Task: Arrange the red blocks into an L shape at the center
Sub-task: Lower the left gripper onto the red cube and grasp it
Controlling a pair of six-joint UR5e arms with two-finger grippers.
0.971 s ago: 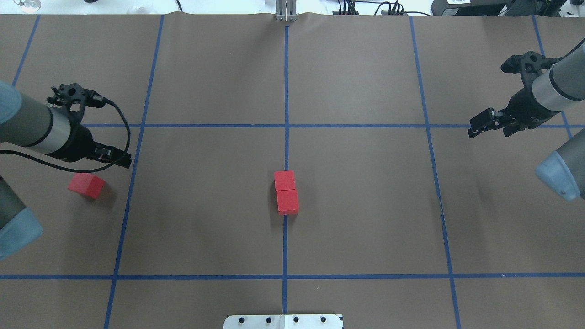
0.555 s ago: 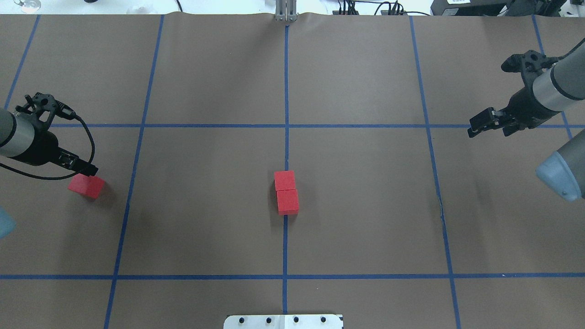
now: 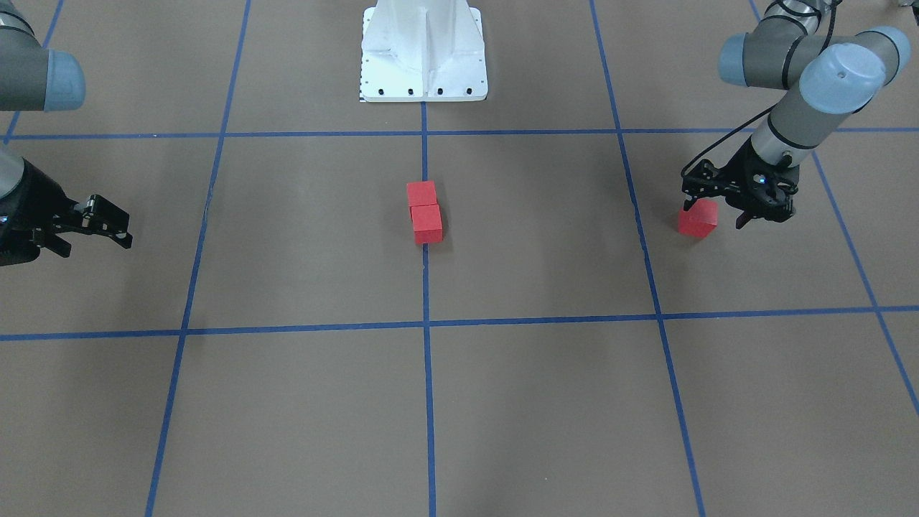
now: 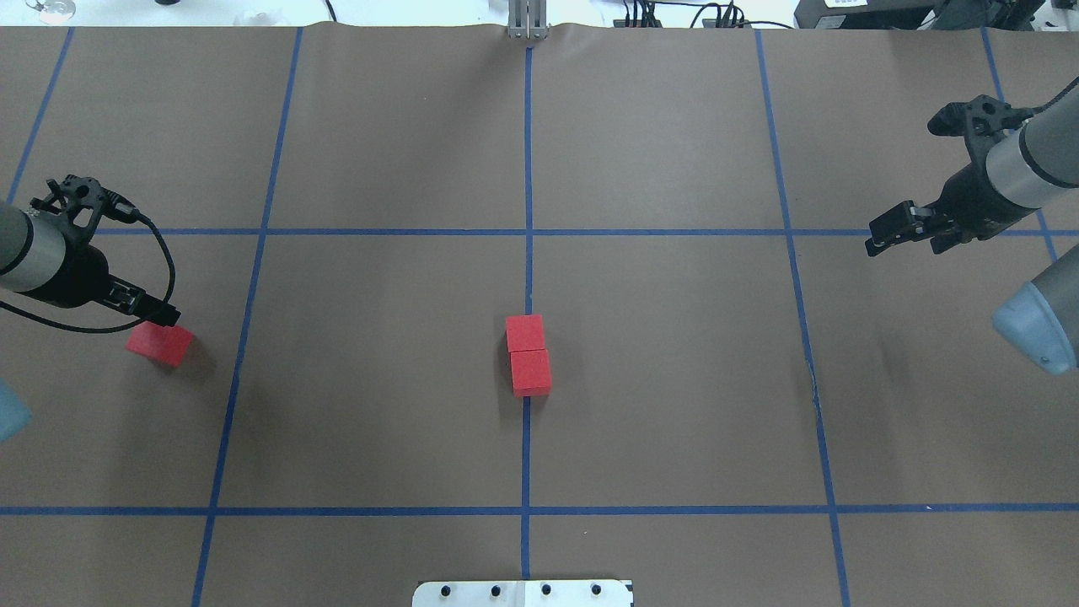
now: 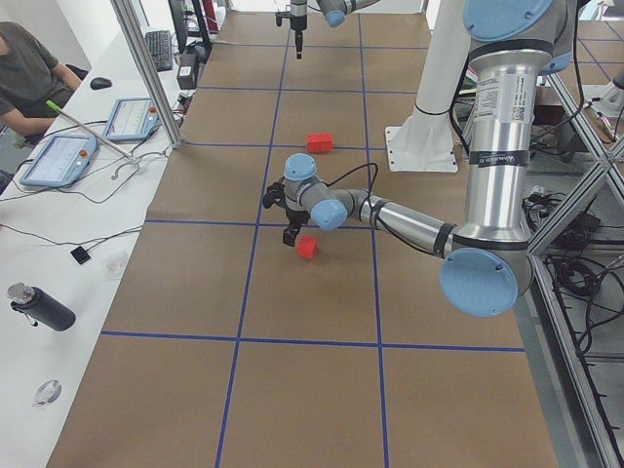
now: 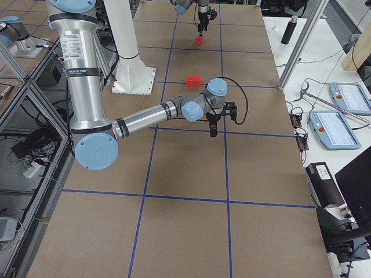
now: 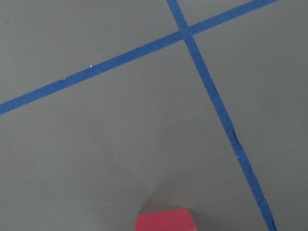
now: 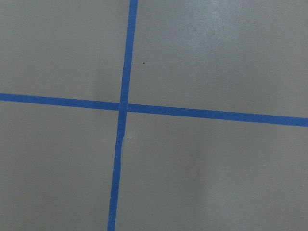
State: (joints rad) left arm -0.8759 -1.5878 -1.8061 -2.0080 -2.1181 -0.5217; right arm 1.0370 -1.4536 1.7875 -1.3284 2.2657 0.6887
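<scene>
From the front, two small plain red blocks point(image 3: 426, 223) sit touching in a row on the blue line point(image 3: 426, 287) in the middle of the table point(image 3: 301, 237). The third red block point(image 3: 698, 219) lies far off on the robot's left. The left fingers point(image 3: 743, 215) hang apart right over it. The right fingers point(image 3: 108, 214) are apart too, far from every block. From above, the third red block point(image 4: 160, 344) peeks out just under the left fingers. The left wrist camera catches only its edge.
</scene>
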